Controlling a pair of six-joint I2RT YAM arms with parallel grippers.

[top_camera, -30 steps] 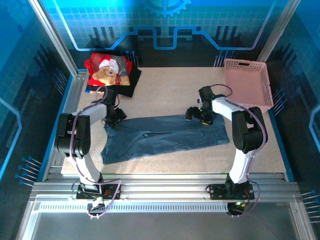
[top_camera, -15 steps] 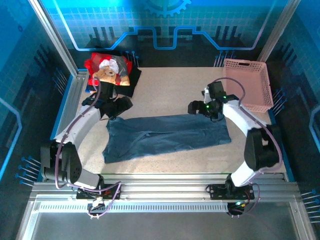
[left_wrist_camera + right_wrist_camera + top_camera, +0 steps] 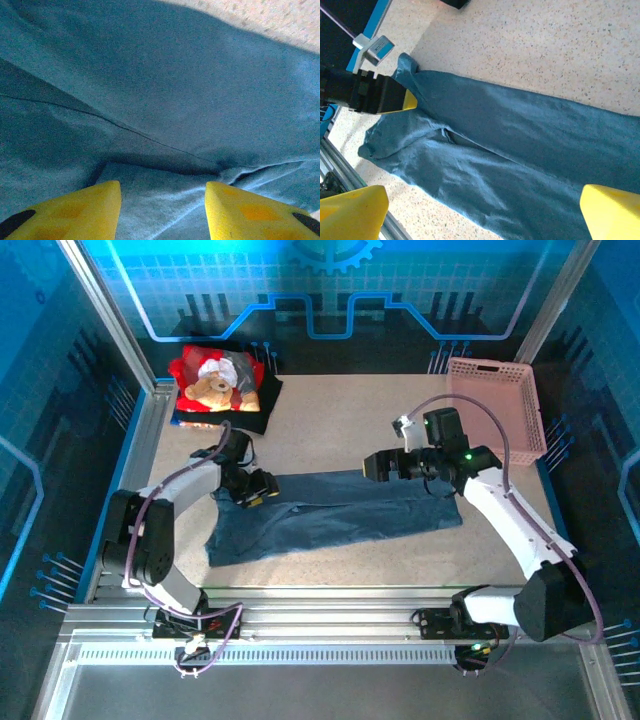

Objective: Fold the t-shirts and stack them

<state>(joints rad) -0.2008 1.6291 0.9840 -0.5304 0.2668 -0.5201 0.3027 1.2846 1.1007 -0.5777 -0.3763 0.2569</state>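
Item, slate-blue t-shirt [image 3: 340, 512]: we log it flat mid-frame, long axis left to right, our left gripper [image 3: 262, 490] low over its upper-left corner, jaws parted and empty, nearer than our right gripper [image 3: 374, 466], spread wide above the upper-right edge.

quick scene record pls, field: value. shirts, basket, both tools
blue shirt: laid out lengthwise mid-table, wrinkled
red teddy shirt: far-left corner, lying on the black shirt
basket: pink, far-right corner
left tool: open, low over the blue shirt's left end, fingers astride a fold
right tool: open, above the blue shirt's right end, holding nothing
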